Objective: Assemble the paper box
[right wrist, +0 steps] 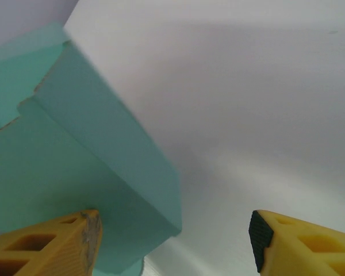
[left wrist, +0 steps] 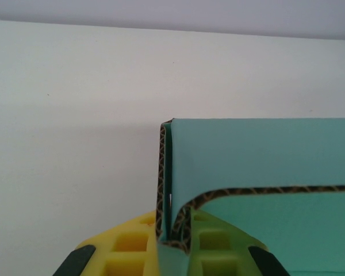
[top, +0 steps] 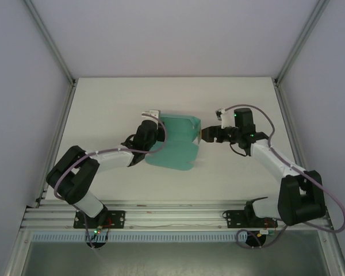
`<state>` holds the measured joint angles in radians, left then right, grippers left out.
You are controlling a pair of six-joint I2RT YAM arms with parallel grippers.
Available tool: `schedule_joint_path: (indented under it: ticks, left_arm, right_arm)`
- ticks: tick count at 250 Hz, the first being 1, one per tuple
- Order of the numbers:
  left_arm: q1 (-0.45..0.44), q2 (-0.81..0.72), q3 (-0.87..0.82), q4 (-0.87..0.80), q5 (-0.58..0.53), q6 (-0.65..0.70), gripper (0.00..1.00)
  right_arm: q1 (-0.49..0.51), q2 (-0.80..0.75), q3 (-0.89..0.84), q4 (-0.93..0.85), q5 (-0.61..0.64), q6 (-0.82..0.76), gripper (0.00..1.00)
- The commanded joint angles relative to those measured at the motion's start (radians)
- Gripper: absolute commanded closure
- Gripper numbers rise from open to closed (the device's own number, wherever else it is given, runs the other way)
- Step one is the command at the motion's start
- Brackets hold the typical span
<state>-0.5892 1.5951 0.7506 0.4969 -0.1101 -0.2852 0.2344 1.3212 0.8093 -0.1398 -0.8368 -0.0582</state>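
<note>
White table (top: 132, 98), pale grey walls (top: 172, 34)

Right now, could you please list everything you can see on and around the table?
paper box: one, teal-green, partly folded, mid-table between the two grippers
table: one, white, under everything
mounting rail: one, silver, along the table's near edge
left gripper: one, yellow fingers, shut on the paper box's left edge
right gripper: one, yellow fingers, open, at the paper box's right side
</note>
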Motion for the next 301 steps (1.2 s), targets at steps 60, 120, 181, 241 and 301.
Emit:
schedule_joint_path:
  ticks: [60, 120, 181, 241, 301]
  left_arm:
    - [-0.008, 0.054, 0.018, 0.041, 0.012, 0.021, 1.0]
    - [-0.014, 0.079, 0.022, 0.029, -0.032, 0.03, 1.0]
    - [-0.018, 0.132, 0.009, 0.042, -0.05, 0.047, 1.0]
    - [-0.027, 0.164, 0.008, 0.043, -0.048, 0.046, 1.0]
    - [-0.029, 0.173, 0.005, 0.031, -0.053, 0.029, 1.0]
  right_arm:
    - [0.097, 0.165, 0.131, 0.073, -0.021, -0.065, 0.39]
    - [0.202, 0.242, 0.146, 0.1, 0.405, -0.01, 0.39]
    - [0.24, 0.332, 0.109, 0.234, 0.547, 0.093, 0.45]
    - [0.258, 0.405, 0.08, 0.395, 0.345, 0.091, 0.46]
    - [0.258, 0.452, 0.102, 0.429, 0.26, 0.085, 0.44]
